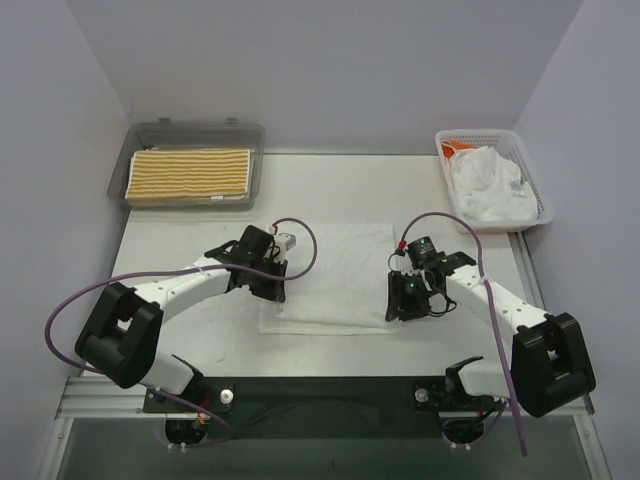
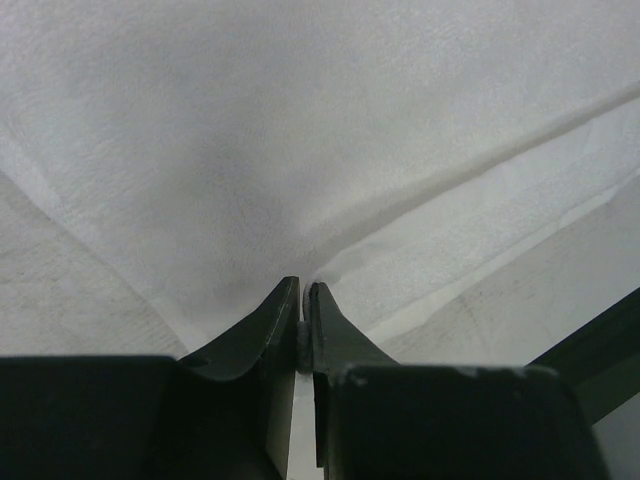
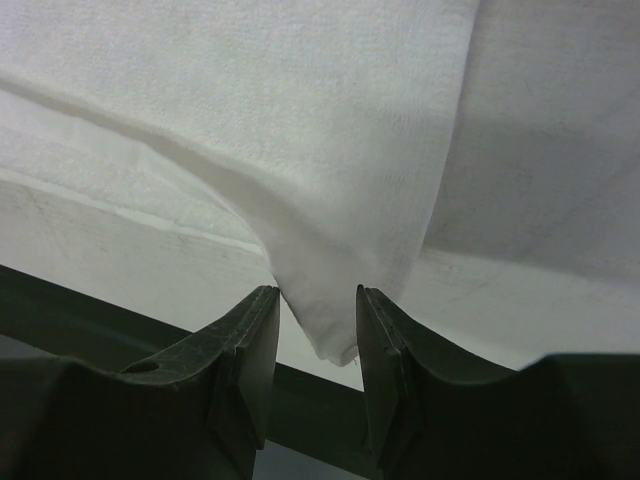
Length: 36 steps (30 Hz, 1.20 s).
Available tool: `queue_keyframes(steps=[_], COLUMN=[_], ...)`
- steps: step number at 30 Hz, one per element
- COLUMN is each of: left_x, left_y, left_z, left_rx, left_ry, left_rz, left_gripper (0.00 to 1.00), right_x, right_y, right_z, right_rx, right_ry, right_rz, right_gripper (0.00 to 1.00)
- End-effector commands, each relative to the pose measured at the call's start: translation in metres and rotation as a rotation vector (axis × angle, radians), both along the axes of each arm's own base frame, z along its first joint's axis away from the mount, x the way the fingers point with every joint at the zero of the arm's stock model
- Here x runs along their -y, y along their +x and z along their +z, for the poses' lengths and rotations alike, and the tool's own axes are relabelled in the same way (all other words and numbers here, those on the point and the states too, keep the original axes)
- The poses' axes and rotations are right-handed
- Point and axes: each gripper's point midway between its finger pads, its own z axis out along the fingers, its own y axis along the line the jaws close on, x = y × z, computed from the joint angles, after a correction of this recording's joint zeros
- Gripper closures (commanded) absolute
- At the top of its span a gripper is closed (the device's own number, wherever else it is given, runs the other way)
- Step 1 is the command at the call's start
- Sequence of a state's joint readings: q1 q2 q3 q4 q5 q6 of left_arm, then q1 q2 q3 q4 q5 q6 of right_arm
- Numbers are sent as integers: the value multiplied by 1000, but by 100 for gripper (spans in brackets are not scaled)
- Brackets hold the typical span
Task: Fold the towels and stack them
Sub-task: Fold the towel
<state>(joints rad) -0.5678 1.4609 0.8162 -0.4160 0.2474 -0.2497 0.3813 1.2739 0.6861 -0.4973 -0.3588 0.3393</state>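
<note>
Left gripper (image 2: 304, 287) clenched on white towel (image 2: 300, 150) edge; right gripper (image 3: 317, 295) parted, towel corner between fingers.

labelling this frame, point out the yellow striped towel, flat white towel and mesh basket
yellow striped towel (image 1: 190, 175): top view, its middle
flat white towel (image 1: 335, 278): top view, bare centre
mesh basket (image 1: 537, 185): top view, right wall

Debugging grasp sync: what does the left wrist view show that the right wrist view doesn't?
Left wrist only: left gripper shut, a fold of the white towel pinched between its fingers. Right wrist only: right gripper open, the towel's corner sitting between the fingers, unclamped. Both: the white towel spread over the pale table.
</note>
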Motion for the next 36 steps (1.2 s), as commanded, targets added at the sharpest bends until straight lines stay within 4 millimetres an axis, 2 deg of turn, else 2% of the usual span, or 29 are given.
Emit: queue_keyframes(steps=[1,15,17,18,20,21,22,26,30,31,33,34,35,36], left_x=[6,5,5,5,5,4,3,-1,-13,-13,-24,-27,-32,-35], left_y=[11,15,15,16,17,18,19,27,54,66,88,97,116,125], left_z=[17,21,21,22,24,26,26,37,69,85,103,112,131,140], left_rx=[50,62,62,65,70,74,75,113,223,267,331,359,412,439], left_ry=[-19,-10,-10,-10,-12,-10,-9,1,7,-5,11,13,18,24], left_rz=[-13,-11,-9,-10,-9,-6,-4,7,57,72,119,132,156,169], left_gripper=[86,87,87,87,87,87,92,97,100,100,100,100,100,100], right_x=[3,4,6,7,8,8,8,11,21,16,16,13,14,13], right_y=[-13,-15,-14,-13,-11,-10,-9,3,35,52,73,96,108,118], right_z=[-5,-14,-14,-14,-13,-13,-12,1,35,52,69,94,99,108], right_rx=[-53,-93,-91,-89,-81,-76,-74,-25,109,168,222,299,310,336], right_ry=[-17,-87,-103,-107,-112,-120,-121,-145,-219,-212,-230,-236,-253,-258], right_rz=[5,20,14,13,7,6,6,17,27,22,19,7,5,1], right_gripper=[64,59,63,74,85,95,99,100,100,100,100,100,100,100])
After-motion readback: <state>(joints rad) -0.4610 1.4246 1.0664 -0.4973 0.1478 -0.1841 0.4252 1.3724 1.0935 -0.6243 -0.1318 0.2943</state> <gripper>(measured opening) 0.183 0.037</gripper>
